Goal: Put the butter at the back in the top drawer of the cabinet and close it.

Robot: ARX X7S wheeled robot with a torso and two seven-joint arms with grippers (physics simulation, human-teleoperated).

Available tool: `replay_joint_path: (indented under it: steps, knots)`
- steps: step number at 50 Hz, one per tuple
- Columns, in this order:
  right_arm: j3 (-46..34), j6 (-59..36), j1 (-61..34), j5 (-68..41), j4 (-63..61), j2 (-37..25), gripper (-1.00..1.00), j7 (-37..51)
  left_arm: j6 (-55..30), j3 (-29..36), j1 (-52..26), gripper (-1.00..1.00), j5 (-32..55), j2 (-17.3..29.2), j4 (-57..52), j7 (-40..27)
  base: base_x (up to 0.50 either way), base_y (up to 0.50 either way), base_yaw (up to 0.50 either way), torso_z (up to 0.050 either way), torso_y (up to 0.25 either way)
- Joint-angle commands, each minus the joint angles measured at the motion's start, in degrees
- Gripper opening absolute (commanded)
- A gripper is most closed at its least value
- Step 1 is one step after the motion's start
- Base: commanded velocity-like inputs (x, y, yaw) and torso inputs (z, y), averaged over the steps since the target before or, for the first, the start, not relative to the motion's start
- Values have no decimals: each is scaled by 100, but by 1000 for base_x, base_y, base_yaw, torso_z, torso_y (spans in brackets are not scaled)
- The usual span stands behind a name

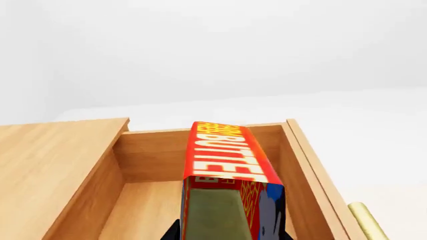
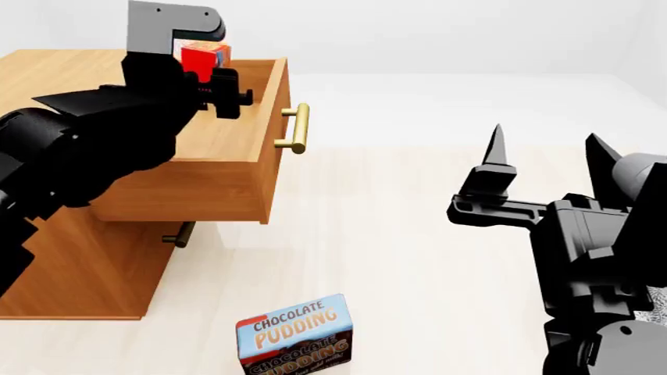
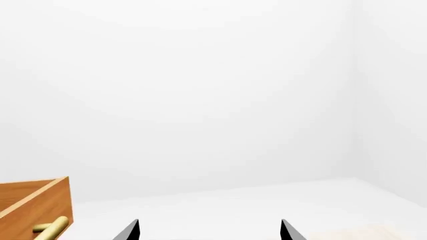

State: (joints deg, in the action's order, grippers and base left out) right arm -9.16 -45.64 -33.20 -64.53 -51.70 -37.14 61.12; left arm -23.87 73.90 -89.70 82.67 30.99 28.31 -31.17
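Now, butter: the butter (image 1: pixel 230 172) sits clamped in my left jaws (image 2: pixel 205 76), held above the open top drawer (image 1: pixel 200 150); nothing of it touches the wood yet.
Left jaws: narrow, closed on the carton's near end, so most of the carton pokes out ahead of me.
Right jaws: spread wide and holding nothing (image 2: pixel 544 160), parked well apart from the cabinet (image 2: pixel 89 258).
Drawer: pulled fully out, its brass handle (image 2: pixel 295 128) facing the open floor.
Risk, tilt: the carton looks angled; if I let go from up here it may tumble and land on edge or lean on a side wall.
Risk, rim: if I drift sideways while lowering, the carton could catch the drawer wall and twist in my grip.
Risk, closing: a carton standing tall or resting on the rim would jam against the cabinet top when the drawer slides in.
Risk, floor: the chocolate pudding box (image 2: pixel 295 336) lies near the cabinet's foot; my base could nudge it.
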Motion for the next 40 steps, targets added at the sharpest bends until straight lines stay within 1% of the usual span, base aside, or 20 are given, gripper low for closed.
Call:
replay_joint_path:
  steps: [1,18,40]
  knots:
    - [-53,41,37,63,27,12,100,-51,-66,-264,-123,-100,-24,-47,94,21,0,0,0,0,0]
    - [-84,66,51,45,12,-6,100,-46,-170,-212,-46,-100,-17,-147,293,12,0,0,0,1,2]
    - [-120,94,65,29,-7,-34,100,-27,-136,-62,66,-100,-258,-201,479,-63,0,0,0,0,1]
